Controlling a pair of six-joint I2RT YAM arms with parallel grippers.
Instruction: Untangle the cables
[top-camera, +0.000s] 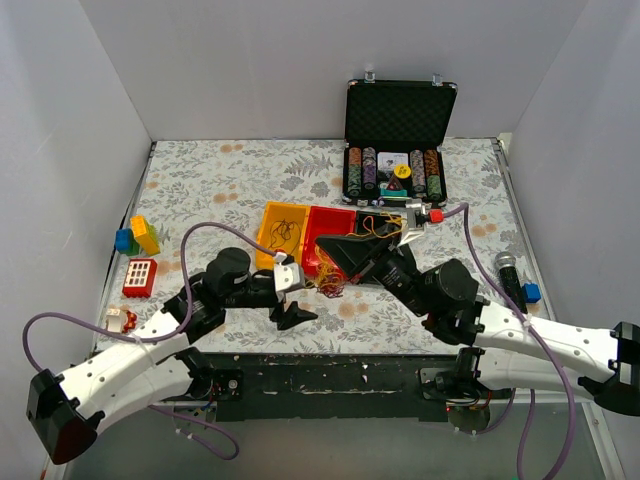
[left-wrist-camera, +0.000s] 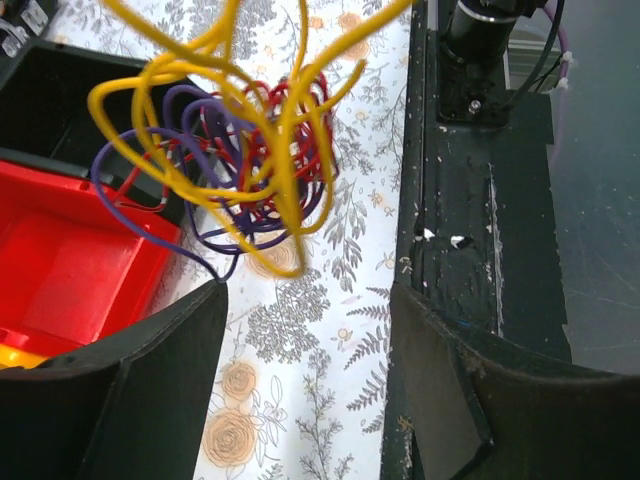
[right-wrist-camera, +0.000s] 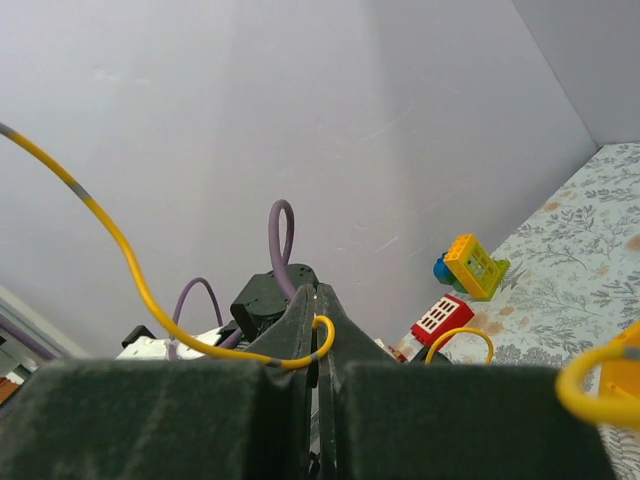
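The left tool (left-wrist-camera: 305, 292) stands wide open and grips nothing. Its dark jaws are aimed at the clump of thin yellow, red and dark purple cables (left-wrist-camera: 250, 160) just ahead of it, likely ready to take a strand. A red plastic bin (left-wrist-camera: 70, 260) sits ahead and to one side of those jaws on the floral-patterned worktop (left-wrist-camera: 330, 380). The right tool (right-wrist-camera: 317, 325) is clamped on one yellow strand, apparently holding the clump up so its loops hang loose between the two tools.
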